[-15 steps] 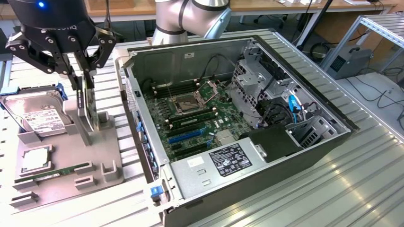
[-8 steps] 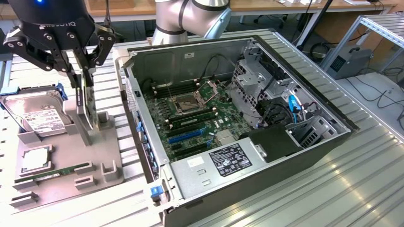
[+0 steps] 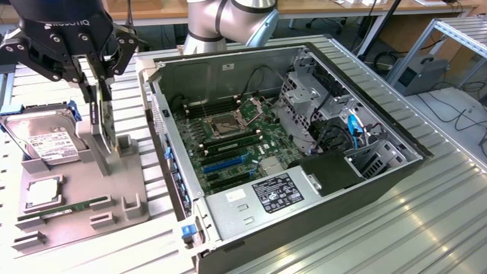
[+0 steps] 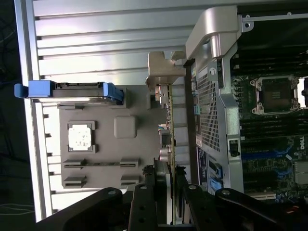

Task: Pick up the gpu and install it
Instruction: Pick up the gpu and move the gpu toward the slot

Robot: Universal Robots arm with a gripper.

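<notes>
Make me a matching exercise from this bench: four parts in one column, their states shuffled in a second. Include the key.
Column one
1. thin dark-green gpu card with silver bracket
2. silver boxy hard drive with white label
3. narrow green memory stick
4. square silver processor chip

Column two
A. flat in a square pocket of the gray tray
B. standing on edge, clamped by the black gripper
C. propped upright, blue rails on its sides
D. lying in a long slot

Pairs: 1-B, 2-C, 3-D, 4-A
</notes>
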